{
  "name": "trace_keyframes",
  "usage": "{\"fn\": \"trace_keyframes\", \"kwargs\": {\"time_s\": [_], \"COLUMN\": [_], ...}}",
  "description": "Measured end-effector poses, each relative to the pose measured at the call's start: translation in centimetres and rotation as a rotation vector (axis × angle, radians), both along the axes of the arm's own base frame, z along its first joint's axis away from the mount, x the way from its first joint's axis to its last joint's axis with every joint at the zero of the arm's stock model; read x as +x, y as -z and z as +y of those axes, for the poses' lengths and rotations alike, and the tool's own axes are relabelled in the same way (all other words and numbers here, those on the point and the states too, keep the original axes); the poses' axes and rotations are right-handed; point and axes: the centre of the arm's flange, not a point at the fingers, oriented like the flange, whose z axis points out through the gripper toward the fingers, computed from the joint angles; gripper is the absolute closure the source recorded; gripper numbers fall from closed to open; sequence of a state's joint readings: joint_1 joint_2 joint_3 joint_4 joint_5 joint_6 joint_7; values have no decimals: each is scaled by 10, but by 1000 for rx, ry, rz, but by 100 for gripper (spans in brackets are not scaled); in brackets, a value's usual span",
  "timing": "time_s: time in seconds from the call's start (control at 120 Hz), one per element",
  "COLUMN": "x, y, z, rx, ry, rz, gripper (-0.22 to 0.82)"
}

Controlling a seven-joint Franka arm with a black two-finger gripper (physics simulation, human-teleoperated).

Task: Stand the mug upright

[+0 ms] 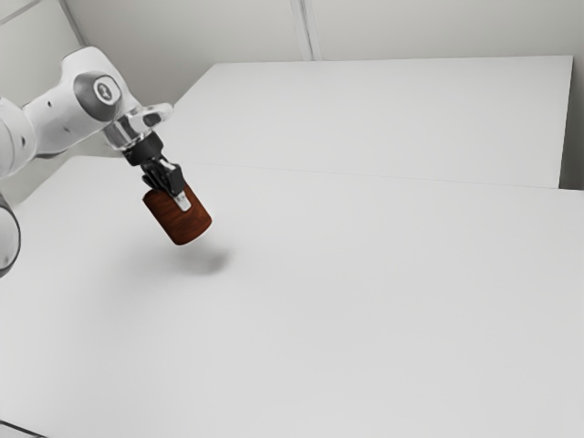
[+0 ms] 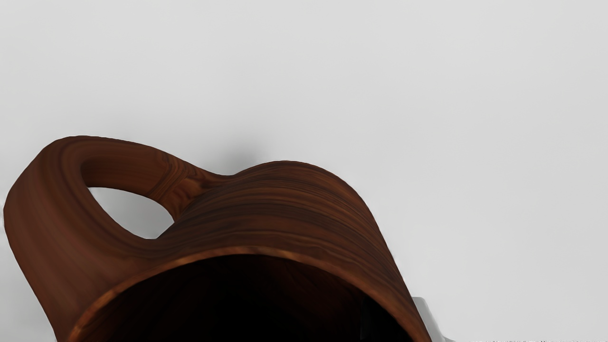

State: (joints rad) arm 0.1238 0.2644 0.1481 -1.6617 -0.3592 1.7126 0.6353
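Held in the air above the table, the brown wooden mug (image 1: 175, 224) leans, its base toward the exterior view's lower right and its mouth toward the hand. My gripper (image 1: 182, 197) is shut on the mug's wall near the rim, with a pale fingertip against the outer side. In the wrist view the mug (image 2: 294, 213) shows its dark open mouth, and its handle (image 2: 42, 213) stands out from the side. There the gripper (image 2: 401, 318) has one finger outside the wall and a dark finger shape inside the mouth, partly hidden by the mug.
The white table (image 1: 365, 310) extends below and around the mug, with a soft shadow under it. Another white surface (image 1: 383, 119) lies beyond the table's far edge, with pale walls behind.
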Motion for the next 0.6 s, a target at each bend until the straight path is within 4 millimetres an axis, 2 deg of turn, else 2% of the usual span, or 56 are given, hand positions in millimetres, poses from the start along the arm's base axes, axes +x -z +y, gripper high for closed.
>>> {"fn": "trace_keyframes", "kwargs": {"time_s": [0.192, 0.358, 0.492, 0.6], "x": [-20, -42, -44, -48], "y": [10, 45, 55, 70], "z": [-34, -41, -58, -61], "rx": [202, 282, 368, 397], "ry": [11, -37, -34, -69], "rz": [-15, -18, -47, -53], "gripper": [77, 77, 77, 77]}}
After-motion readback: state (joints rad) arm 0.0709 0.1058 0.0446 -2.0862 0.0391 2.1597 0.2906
